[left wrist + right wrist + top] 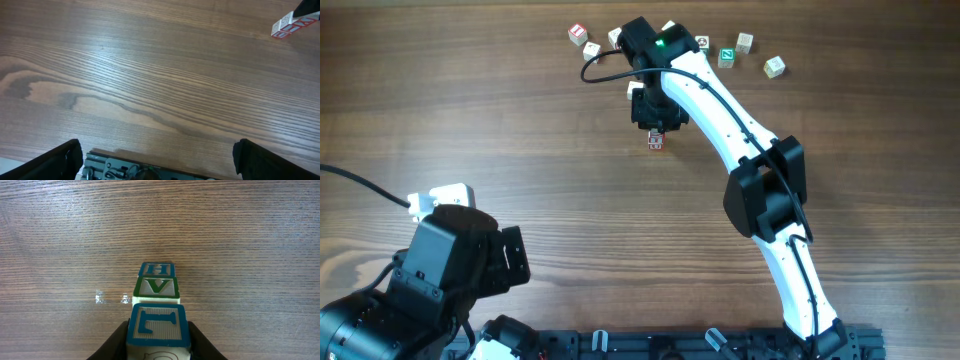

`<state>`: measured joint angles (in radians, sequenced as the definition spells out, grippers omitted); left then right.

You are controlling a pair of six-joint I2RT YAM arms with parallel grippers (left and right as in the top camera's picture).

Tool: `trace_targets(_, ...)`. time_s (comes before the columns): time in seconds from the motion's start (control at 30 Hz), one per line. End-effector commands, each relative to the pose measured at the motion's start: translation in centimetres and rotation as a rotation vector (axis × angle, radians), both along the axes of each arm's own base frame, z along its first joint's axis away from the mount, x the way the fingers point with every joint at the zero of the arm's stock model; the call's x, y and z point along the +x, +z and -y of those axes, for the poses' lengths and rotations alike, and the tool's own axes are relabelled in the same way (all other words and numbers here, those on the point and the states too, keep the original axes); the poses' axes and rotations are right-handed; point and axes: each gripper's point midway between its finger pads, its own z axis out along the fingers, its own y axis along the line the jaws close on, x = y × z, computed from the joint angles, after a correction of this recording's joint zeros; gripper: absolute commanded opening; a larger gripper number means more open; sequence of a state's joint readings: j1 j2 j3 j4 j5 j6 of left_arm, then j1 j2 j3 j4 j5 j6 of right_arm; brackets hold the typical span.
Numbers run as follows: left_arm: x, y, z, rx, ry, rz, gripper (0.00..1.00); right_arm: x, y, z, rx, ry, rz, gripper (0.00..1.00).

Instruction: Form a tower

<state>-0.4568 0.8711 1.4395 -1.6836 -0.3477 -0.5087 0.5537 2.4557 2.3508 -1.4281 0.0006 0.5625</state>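
Observation:
The tower point(656, 141) stands on the table a little behind its middle, a narrow stack of small pale cubes. In the right wrist view its top cube point(157, 325) has a blue-framed letter face, above a green V cube point(156, 286) and a blue H cube point(156, 270). My right gripper point(157, 332) is shut on that top cube, one finger on each side; from overhead the right gripper point(657, 118) hangs right over the stack. The left wrist view catches the tower point(290, 25) at its top right edge, showing red marks. My left gripper point(159, 157) is open and holds nothing, far off at the front left.
Several loose cubes lie along the far edge: a red-marked one point(578, 34) and a pale one point(591, 50) left of the right arm, a green-marked one point(727, 57) and plain ones point(775, 67) to its right. The left arm point(440, 270) fills the front left corner.

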Motion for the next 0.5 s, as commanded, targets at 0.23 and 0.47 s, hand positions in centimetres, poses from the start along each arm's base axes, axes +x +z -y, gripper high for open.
trace_targets(0.23, 0.03, 0.13, -0.35, 0.020, 0.000, 0.007, 1.00, -0.01, 0.07, 0.09, 0.005, -0.001, -0.002, 0.17)
trace_targets(0.47, 0.03, 0.13, -0.35, 0.020, 0.000, 0.007, 1.00, -0.06, 0.07, 0.01, 0.009, -0.001, -0.005, 0.21)
